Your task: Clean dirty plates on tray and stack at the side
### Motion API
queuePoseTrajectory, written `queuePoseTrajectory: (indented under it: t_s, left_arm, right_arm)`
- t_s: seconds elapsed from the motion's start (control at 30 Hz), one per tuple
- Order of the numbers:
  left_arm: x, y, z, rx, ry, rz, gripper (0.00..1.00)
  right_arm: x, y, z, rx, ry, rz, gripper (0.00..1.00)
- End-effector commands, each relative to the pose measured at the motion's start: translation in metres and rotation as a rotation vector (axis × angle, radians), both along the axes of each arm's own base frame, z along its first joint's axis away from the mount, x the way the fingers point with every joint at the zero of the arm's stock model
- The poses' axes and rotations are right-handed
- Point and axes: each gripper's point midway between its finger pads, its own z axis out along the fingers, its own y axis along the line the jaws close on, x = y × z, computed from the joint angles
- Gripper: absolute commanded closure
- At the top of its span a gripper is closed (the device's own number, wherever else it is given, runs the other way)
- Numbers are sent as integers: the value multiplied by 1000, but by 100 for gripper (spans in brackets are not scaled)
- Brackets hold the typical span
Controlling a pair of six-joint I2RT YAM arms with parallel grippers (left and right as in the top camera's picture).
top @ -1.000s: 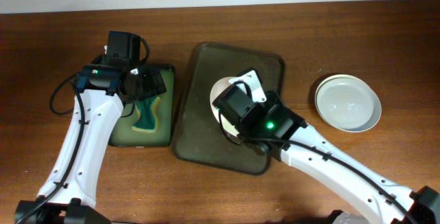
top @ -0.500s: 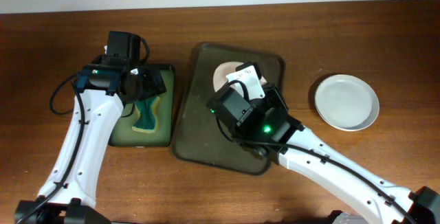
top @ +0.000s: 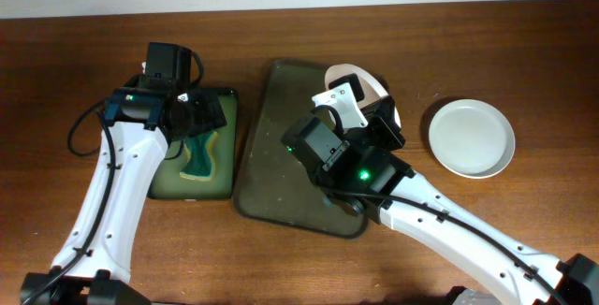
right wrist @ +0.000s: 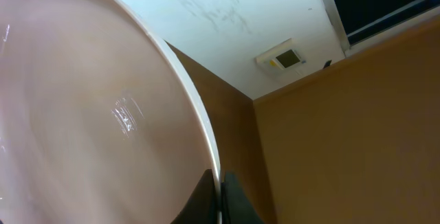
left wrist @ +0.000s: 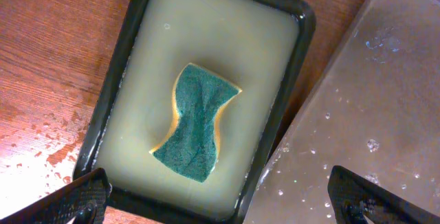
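worktop (top: 468,34) carries all | tray (top: 271,155) centre | basin (left wrist: 302,25) just left of tray | sponge (left wrist: 196,122) in basin, middle | flat plate (top: 473,138) on worktop, right of tray, apart | tilted plate (top: 372,82) over tray's far right corner, in right claw (top: 360,108) | left claw (top: 208,111) above basin

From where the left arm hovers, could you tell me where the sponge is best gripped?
Across its pinched waist, straight down from above. The sponge lies flat in the basin, clear of the walls, and the waist is its narrowest span for the open jaws of the left gripper.
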Motion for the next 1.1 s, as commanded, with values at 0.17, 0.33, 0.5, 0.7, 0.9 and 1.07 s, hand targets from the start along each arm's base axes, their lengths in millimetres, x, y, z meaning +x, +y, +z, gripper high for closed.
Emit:
queuePoseTrajectory:
  t_s: [0.17, 0.33, 0.5, 0.7, 0.9, 1.07]
  left_arm:
    - [3, -2, 8, -15, -23, 12, 1]
    - [3, -2, 8, -15, -23, 12, 1]
    - [3, -2, 8, -15, -23, 12, 1]
    - [3, -2, 7, -15, -23, 12, 0]
    - [3, -2, 8, -15, -23, 12, 1]
    - [3, -2, 8, -15, -23, 12, 1]
  right_arm:
    - [1, 2, 0, 33, 6, 13, 96]
    - [1, 3, 0, 35, 9, 15, 96]
    - [2, 7, -6, 55, 31, 31, 96]
    - [14, 4, -71, 570, 248, -13, 96]
    - [35, -158, -107, 1338, 343, -335, 96]
    - [1, -297, -199, 1453, 293, -796, 96]
